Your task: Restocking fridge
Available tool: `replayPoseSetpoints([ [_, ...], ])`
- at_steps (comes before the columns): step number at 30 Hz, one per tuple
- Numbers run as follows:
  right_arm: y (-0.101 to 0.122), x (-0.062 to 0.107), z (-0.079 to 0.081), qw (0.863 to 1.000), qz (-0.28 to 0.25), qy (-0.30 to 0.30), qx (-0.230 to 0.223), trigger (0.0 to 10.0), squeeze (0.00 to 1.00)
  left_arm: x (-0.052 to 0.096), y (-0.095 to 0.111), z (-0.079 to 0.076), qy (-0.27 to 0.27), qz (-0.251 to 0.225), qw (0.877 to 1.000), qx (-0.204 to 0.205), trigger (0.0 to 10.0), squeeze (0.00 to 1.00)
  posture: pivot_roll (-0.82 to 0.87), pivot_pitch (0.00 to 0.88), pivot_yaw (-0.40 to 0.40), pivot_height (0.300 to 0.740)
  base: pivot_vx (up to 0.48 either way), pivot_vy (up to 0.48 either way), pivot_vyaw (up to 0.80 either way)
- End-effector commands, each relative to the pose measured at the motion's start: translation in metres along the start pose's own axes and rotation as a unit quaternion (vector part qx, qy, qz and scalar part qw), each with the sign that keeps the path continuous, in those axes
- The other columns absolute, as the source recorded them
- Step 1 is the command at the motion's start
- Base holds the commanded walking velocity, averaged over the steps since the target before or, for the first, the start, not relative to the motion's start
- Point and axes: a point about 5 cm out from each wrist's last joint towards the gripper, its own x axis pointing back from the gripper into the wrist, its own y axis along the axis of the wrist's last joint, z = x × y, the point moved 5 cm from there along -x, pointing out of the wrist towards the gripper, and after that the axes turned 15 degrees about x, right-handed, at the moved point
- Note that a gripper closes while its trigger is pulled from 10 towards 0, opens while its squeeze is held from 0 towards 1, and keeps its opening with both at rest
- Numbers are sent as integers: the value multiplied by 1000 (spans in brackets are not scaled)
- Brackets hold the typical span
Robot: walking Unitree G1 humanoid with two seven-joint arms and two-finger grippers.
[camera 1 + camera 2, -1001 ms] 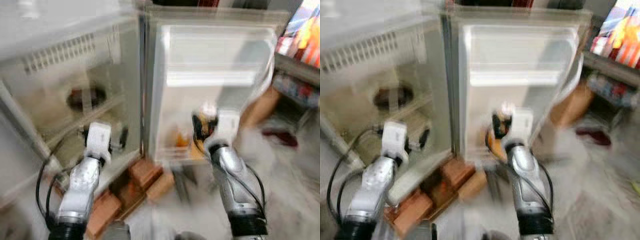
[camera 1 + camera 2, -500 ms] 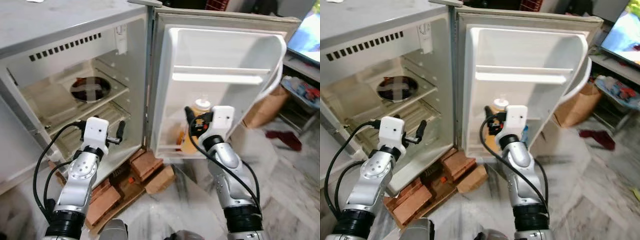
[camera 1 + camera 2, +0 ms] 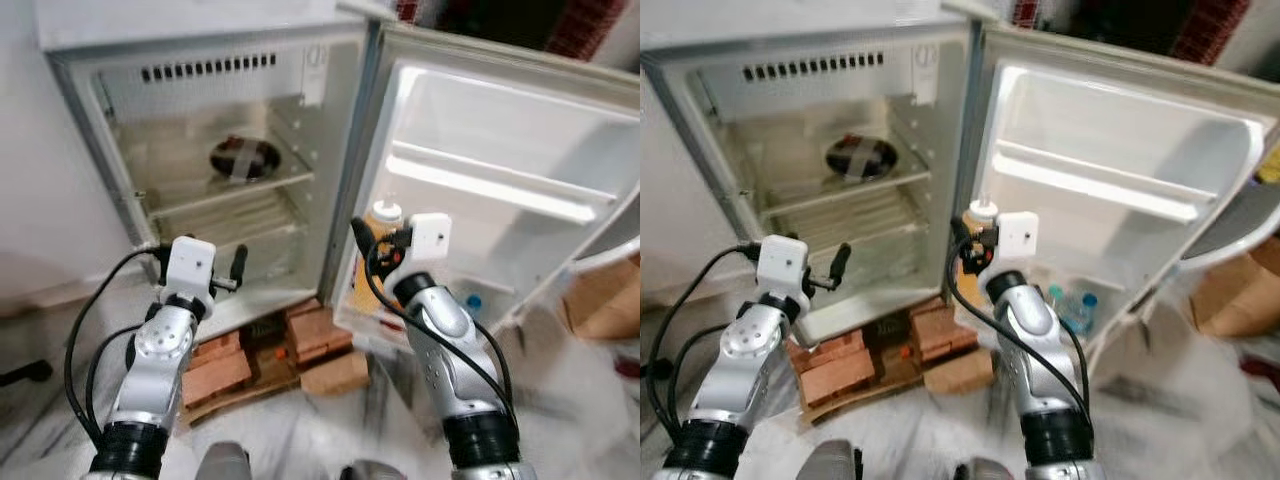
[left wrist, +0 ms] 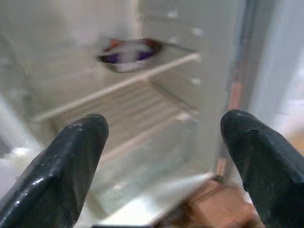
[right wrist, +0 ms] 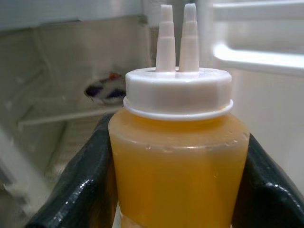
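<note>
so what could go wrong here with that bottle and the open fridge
1. The right gripper holds the orange squeeze bottle by its sides, close to the door's edge; a swing toward the shelves could knock it.
2. The covered bowl sits on the upper shelf, so a bottle placed there could bump it.
3. The fridge stands on loose bricks, so a hard push might rock it.

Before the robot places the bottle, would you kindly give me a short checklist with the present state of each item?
1. Right gripper clamped on the orange sauce bottle: ok, fingers on both sides.
2. Bottle upright, white twin-spout cap on: ok.
3. Fridge door open: ok.
4. Room on the lower door shelf beside the blue-capped bottles: cannot tell.
5. Left gripper open and holding nothing: ok.
6. Upper fridge shelf holds a dark dish: ok.
</note>
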Motion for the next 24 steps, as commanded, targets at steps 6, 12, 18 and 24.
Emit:
replayPoseSetpoints([
  [6,17,-8,3,999,-31,12,4,10000,0,2,-6,-2,-6,15,1000,-16,10000,0,40,0,-99,740,0,0,800],
  [12,23,-14,5,999,-43,23,7,10000,0,1,-8,-6,-16,23,1000,-13,10000,0,40,0,-103,740,0,0,800],
  [18,36,-22,13,997,-74,31,-11,10000,0,2,-9,-34,-97,34,995,9,10000,0,41,0,-107,740,0,0,798],
  [24,49,-30,25,994,-105,38,-14,10000,0,0,1,-64,-173,31,983,48,10000,0,40,0,-111,740,0,0,84],
])
